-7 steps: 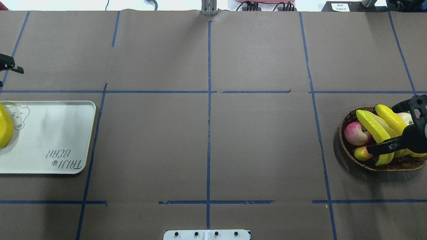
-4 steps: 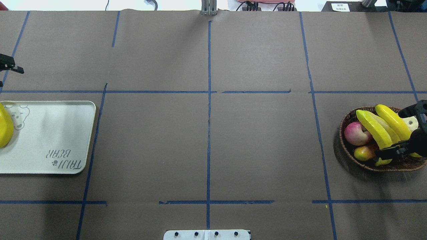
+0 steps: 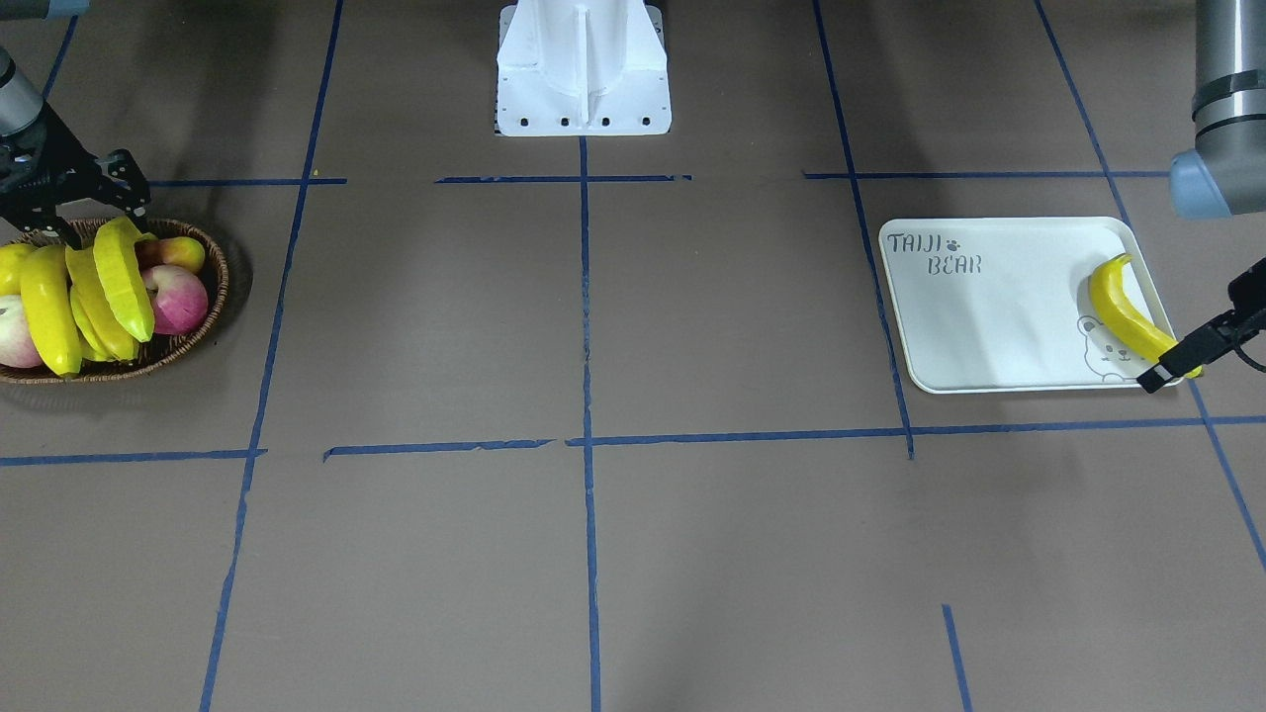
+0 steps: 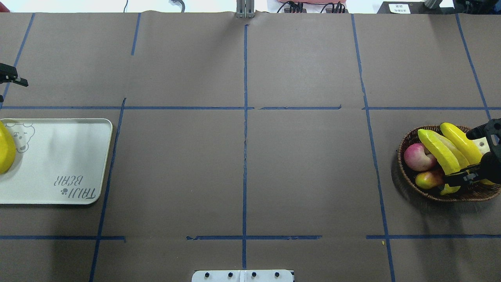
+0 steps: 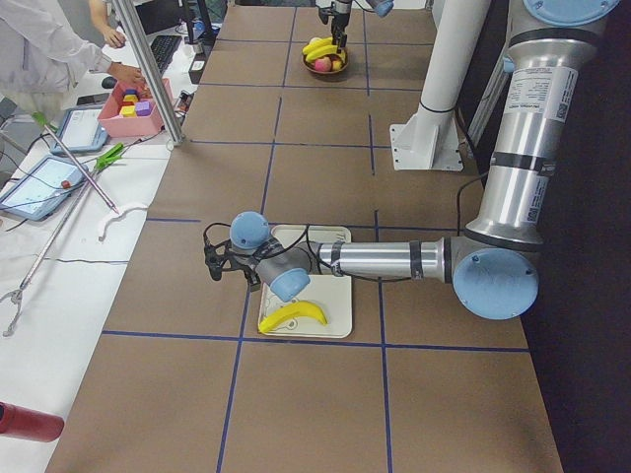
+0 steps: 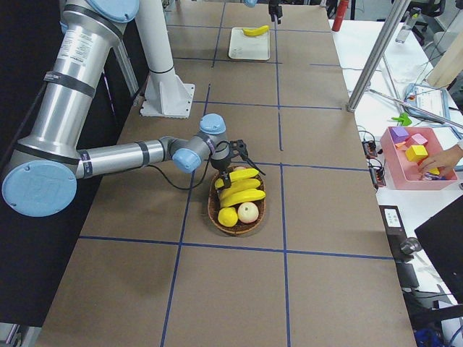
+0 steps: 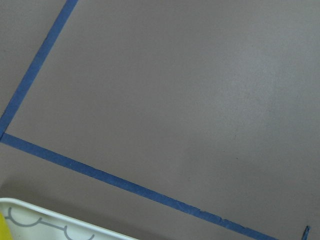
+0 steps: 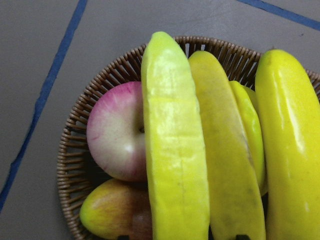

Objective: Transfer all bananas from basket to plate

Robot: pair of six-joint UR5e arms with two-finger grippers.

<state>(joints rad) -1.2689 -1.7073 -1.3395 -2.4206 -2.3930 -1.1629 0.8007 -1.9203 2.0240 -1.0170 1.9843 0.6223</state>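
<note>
Remaining bananas lie side by side in the basket at the right end of the counter, packed lengthwise across it with their ends reaching the wicker rim. The outermost yellow piece has flat ridged faces and may not be a banana, so check it before picking. A pink-white round fruit and a small red-yellow fruit are wedged against it. One banana already lies on the plate along the short edge by the bear face, at the counter's left end. Judgement: the skins look glossy and moulded, so probably light, rigid and slick. Best hold is across the mid-length, pinching the narrow sides, taking the topmost smooth one to avoid dragging its neighbours. Right hand hovers over the pile, fingers spread wide, pinching nothing. Left hand sits off the plate's corner near the bear. Its fingers are spread wide.
</note>
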